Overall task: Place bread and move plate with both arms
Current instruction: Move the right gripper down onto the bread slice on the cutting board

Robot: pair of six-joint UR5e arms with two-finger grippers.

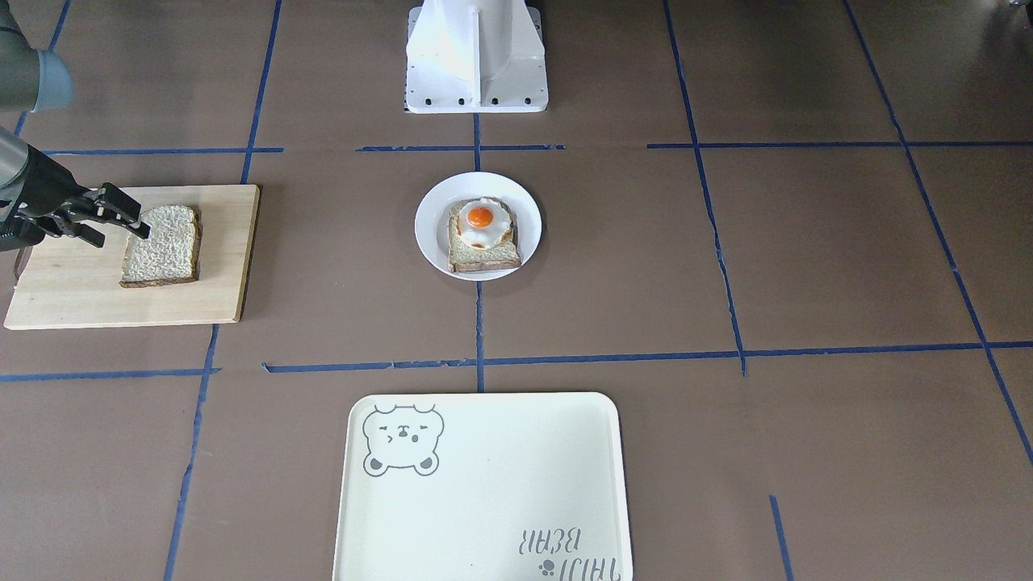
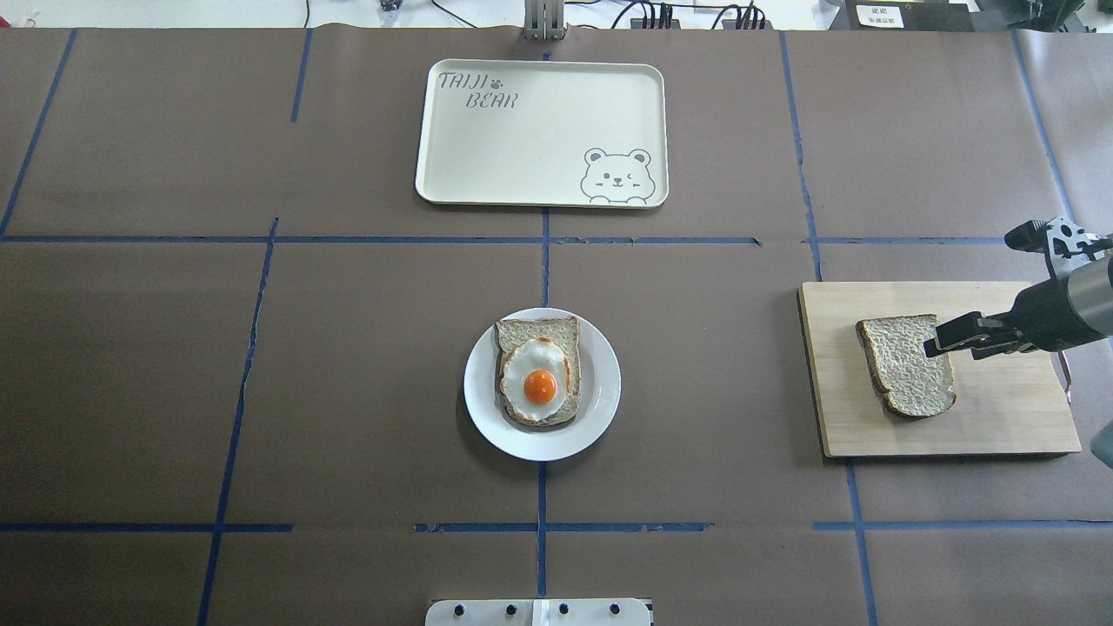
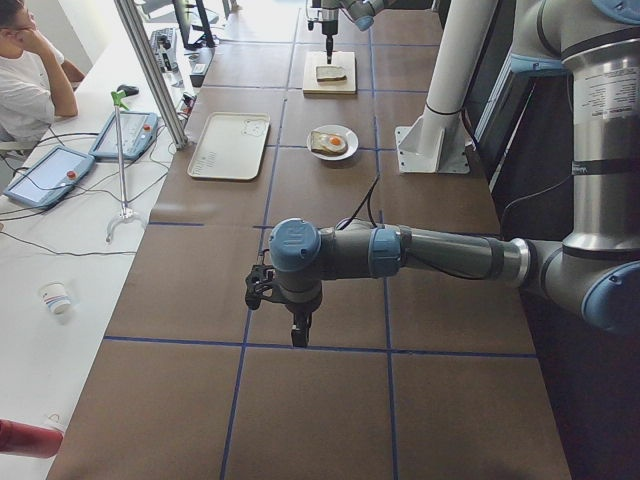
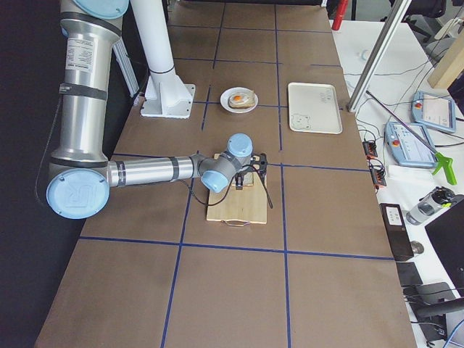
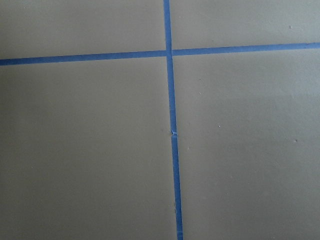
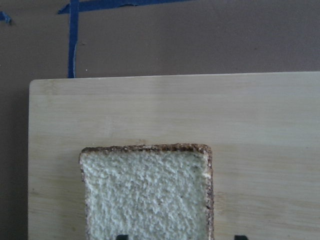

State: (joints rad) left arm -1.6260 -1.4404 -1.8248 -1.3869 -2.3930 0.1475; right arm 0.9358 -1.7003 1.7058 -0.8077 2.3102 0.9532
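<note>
The plain bread slice (image 1: 161, 246) lies flat on a wooden board (image 1: 81, 298) at the table's right end; it also shows in the overhead view (image 2: 904, 365) and the right wrist view (image 6: 145, 195). My right gripper (image 1: 125, 234) (image 2: 939, 343) hovers open over the slice's edge, its fingertips (image 6: 122, 236) spread apart. The white plate (image 1: 428, 226) (image 2: 483, 391) sits mid-table and holds a second slice topped with a fried egg (image 2: 539, 382). My left gripper (image 3: 298, 338) points down over bare table far from the plate; I cannot tell whether it is open or shut.
A cream bear tray (image 1: 484, 484) (image 2: 539, 130) lies on the far side of the table from the robot. The white robot base (image 1: 476, 56) stands behind the plate. Blue tape lines cross the brown table. An operator sits in the exterior left view.
</note>
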